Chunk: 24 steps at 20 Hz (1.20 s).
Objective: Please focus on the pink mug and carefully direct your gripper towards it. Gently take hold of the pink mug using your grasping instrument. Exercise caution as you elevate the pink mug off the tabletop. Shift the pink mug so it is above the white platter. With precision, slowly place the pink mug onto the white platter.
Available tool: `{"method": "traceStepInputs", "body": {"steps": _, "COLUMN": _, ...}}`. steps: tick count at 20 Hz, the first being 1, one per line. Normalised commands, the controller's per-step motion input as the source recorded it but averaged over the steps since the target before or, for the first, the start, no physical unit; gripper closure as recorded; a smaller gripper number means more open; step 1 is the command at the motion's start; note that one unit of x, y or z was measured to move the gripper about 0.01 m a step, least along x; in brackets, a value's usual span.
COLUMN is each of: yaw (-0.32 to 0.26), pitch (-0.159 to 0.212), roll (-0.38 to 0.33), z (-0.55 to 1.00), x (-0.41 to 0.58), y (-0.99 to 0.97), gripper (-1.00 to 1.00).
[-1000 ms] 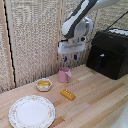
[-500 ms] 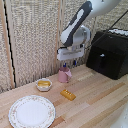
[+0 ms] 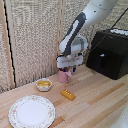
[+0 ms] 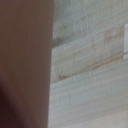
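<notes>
The pink mug (image 3: 63, 77) stands on the wooden table, just to the exterior view's right of the small cream bowl. My gripper (image 3: 69, 70) is down on the mug's top, with its dark, blue-tipped fingers at the rim. The fingers are too small in this view to tell whether they have closed. In the wrist view a blurred pinkish-brown surface (image 4: 25, 60), the mug seen very close, fills one side. My fingers do not show there. The white platter (image 3: 32, 111) lies empty near the front, on the exterior view's left, well apart from the mug.
A small cream bowl with yellow contents (image 3: 43, 85) sits beside the mug. A yellow block (image 3: 68, 94) lies on the table between mug and front edge. A black box (image 3: 110, 52) stands at the back right. A woven screen backs the table.
My gripper has come down from above the mug onto its rim and shifted slightly towards the exterior view's left. The mug, bowl and platter have not moved.
</notes>
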Motion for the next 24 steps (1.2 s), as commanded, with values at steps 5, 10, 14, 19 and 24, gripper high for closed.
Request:
{"method": "traceStepInputs", "body": {"steps": 5, "yaw": -0.017, "pitch": 0.024, "roll": -0.002, "z": -0.05, "x": 0.086, "y": 0.0, "gripper": 1.0}}
{"method": "traceStepInputs", "body": {"steps": 10, "yaw": -0.017, "pitch": 0.005, "roll": 0.0, "z": 0.0, "x": 0.0, "y": 0.0, "gripper": 1.0}}
{"method": "traceStepInputs", "body": {"steps": 14, "yaw": -0.027, "pitch": -0.042, "roll": 0.0, "z": 0.03, "x": 0.0, "y": 0.0, "gripper": 1.0}}
{"method": "traceStepInputs", "body": {"steps": 19, "yaw": -0.033, "pitch": -0.072, "roll": 0.001, "z": 0.24, "x": 0.0, "y": 0.0, "gripper": 1.0}}
{"method": "traceStepInputs", "body": {"steps": 24, "yaw": -0.02, "pitch": -0.002, "roll": 0.077, "z": 0.88, "x": 0.015, "y": 0.01, "gripper": 1.0}}
